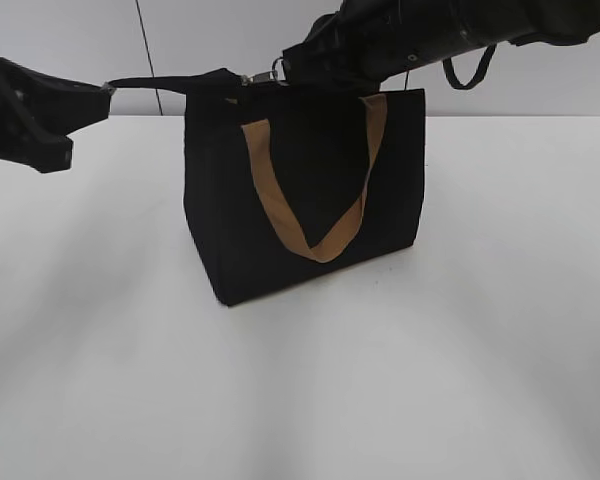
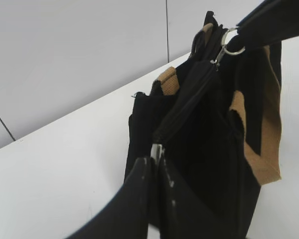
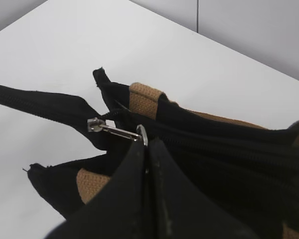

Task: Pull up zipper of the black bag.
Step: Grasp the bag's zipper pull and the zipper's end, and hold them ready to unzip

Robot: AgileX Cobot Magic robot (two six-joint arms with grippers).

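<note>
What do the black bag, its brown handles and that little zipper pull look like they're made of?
Black bag: matte woven fabric, probably canvas; it creases softly. Handles: tan webbing, with ribbed weave visible in the right wrist view. Zipper pull: shiny silver metal, glinting, ending in a ring.

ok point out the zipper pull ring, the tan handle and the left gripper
zipper pull ring (image 2: 232, 41), left wrist view, on the ring's metal rim
tan handle (image 1: 310, 240), exterior view, lower bend of the strap
left gripper (image 2: 155, 162), left wrist view, between the closed fingertips

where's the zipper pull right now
The zipper pull sits at the black bag's top edge near its left end, its ring pinched by the right hand.
</note>
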